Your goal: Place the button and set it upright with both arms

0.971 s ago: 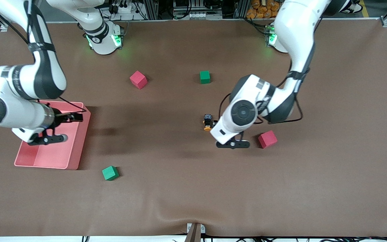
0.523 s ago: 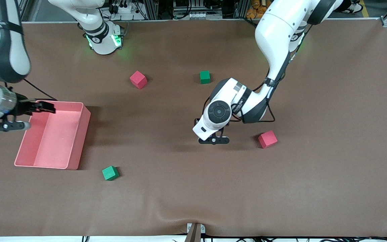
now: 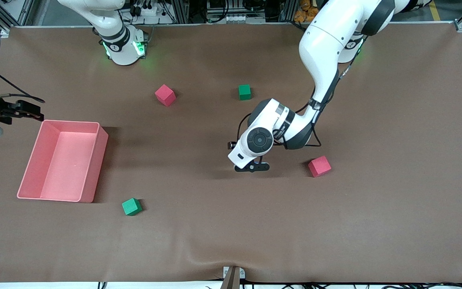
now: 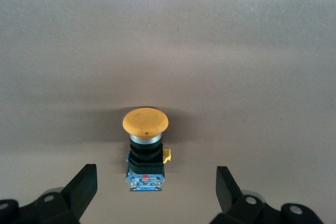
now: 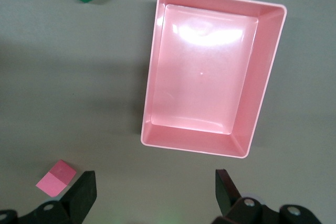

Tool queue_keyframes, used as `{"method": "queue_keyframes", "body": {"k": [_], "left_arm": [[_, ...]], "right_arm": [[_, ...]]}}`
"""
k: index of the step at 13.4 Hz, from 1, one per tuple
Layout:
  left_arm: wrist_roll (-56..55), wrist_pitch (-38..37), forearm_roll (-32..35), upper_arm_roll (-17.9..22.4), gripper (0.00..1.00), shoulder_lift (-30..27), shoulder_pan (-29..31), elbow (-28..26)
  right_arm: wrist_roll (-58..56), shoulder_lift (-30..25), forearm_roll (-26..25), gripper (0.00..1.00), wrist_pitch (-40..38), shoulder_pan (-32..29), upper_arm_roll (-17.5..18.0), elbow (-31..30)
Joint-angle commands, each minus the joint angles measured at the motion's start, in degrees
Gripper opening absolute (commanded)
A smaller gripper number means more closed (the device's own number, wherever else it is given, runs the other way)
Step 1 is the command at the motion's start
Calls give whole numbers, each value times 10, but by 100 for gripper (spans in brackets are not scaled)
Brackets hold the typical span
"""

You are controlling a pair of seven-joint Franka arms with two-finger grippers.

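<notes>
- The right gripper (image 3: 14, 110) hangs at the right arm's end of the table, above the bare cloth just beside the tray's rim. In the right wrist view its fingers (image 5: 84, 195) stand wide apart with nothing between them.
- The pink tray (image 3: 34, 160) sits on the brown table (image 3: 395, 200) with nothing inside it.
- A green cube (image 3: 131, 206) lies just nearer the front camera than the tray's corner.
- A red cube (image 3: 165, 95) lies near the right arm's base.
- A second green cube (image 3: 244, 92) sits mid-table, farther from the front camera than the left arm's wrist.
- The left gripper (image 3: 251, 166) is low over the middle of the table, pointing down. The left wrist view shows its fingers (image 4: 84, 187) spread wide, holding nothing.
- The button (image 4: 145, 148) lies on its side on the cloth, between the open fingers and clear of both, its orange cap turned away from the gripper. From the front the arm's wrist hides it.
- A second red cube (image 3: 319, 166) rests near the left gripper, toward the left arm's end of the table.
</notes>
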Motion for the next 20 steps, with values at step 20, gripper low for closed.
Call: {"method": "queue_keyframes", "body": {"k": [20], "left_arm": [[3,-12,15,4,68,18,-14,-9]], "right_arm": [[9,3,-6,100,-35,-1,1,31]]}}
